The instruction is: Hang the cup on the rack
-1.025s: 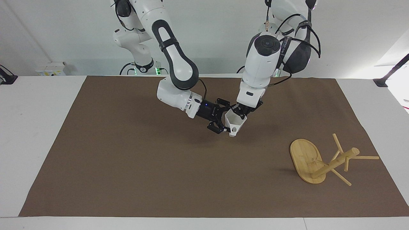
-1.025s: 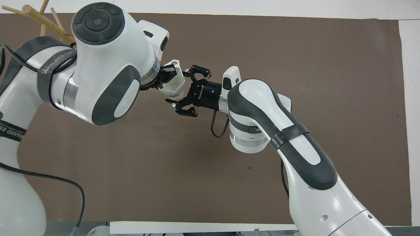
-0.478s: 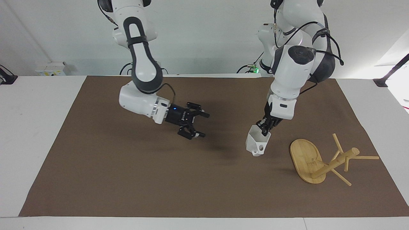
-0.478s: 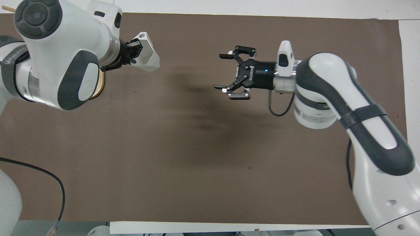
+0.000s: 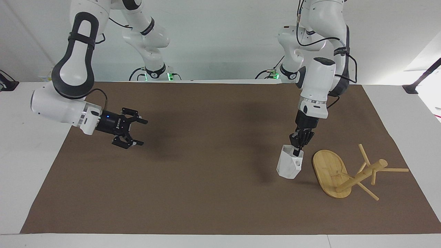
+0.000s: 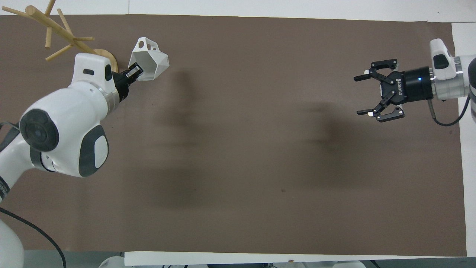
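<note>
— Since the earlier frame, both arms had moved apart. What did the left gripper (image 5: 298,148) do?

— It had carried the cup (image 5: 290,167) from the middle of the mat (image 5: 206,193) toward the left arm's end. Its fingers were clenched on the cup's rim, one inside the mouth and one outside. The cup was upright, slightly tilted, low over the mat and just beside the oval base of the rack (image 5: 348,174). I could not tell if the cup touched the mat.

— And the rack?

— It stood upright near the mat's corner at the left arm's end, at the edge away from the robots. The base lay flat on the mat, and the post with its pegs stood up from it. No cup hung on it.

— Where was the right gripper (image 5: 134,132)?

— It had drawn back to the right arm's end and was over the mat's edge there, well apart from the cup. Its fingers were spread wide and held nothing; in the overhead view the right gripper (image 6: 370,95) showed this clearly.

— Did the overhead view show the cup (image 6: 148,61) too?

— Yes, at the left gripper (image 6: 133,71), near the rack (image 6: 55,31).
</note>
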Controlling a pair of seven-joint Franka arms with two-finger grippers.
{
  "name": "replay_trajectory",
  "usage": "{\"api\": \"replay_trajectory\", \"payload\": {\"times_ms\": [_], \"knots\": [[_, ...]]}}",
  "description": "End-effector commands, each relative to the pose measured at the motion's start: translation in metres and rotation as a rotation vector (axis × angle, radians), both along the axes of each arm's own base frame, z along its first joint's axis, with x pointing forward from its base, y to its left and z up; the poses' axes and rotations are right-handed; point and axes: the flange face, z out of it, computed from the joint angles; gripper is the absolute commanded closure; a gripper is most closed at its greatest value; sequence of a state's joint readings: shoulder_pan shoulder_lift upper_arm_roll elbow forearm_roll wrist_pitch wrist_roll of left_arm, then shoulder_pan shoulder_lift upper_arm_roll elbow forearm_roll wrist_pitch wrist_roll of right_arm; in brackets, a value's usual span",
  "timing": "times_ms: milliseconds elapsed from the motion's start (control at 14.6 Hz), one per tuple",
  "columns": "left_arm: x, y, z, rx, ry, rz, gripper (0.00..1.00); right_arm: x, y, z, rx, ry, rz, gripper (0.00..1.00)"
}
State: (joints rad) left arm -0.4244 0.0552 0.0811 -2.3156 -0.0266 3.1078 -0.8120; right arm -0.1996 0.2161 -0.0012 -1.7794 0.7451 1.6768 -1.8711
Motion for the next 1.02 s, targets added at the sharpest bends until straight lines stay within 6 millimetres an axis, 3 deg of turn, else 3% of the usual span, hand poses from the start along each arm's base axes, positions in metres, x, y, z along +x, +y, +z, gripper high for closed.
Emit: {"api": "replay_trajectory", "payload": {"times_ms": [0,273,478,683,820,957], "knots": [[-0.03,0.028,0.003,-0.044,-0.153,0.025,1.0,-0.007,0.006,0.054,-0.2,0.131,-0.071,0.0],[-0.009,0.068,-0.003,-0.043,-0.175,0.11,1.0,-0.006,-0.007,0.112,-0.411,0.267,-0.286,0.0],[0.01,0.076,-0.03,-0.023,-0.139,0.131,1.0,-0.019,-0.008,0.169,-0.543,0.365,-0.559,0.0],[0.028,0.073,-0.029,-0.025,-0.15,0.133,1.0,-0.03,-0.01,0.201,-0.641,0.434,-0.751,0.0],[0.034,0.075,-0.024,-0.027,-0.151,0.141,1.0,-0.036,0.005,0.206,-0.697,0.522,-0.895,0.0],[0.04,0.087,-0.022,-0.021,-0.132,0.163,1.0,-0.041,0.008,0.205,-0.728,0.632,-1.06,0.0]]}}
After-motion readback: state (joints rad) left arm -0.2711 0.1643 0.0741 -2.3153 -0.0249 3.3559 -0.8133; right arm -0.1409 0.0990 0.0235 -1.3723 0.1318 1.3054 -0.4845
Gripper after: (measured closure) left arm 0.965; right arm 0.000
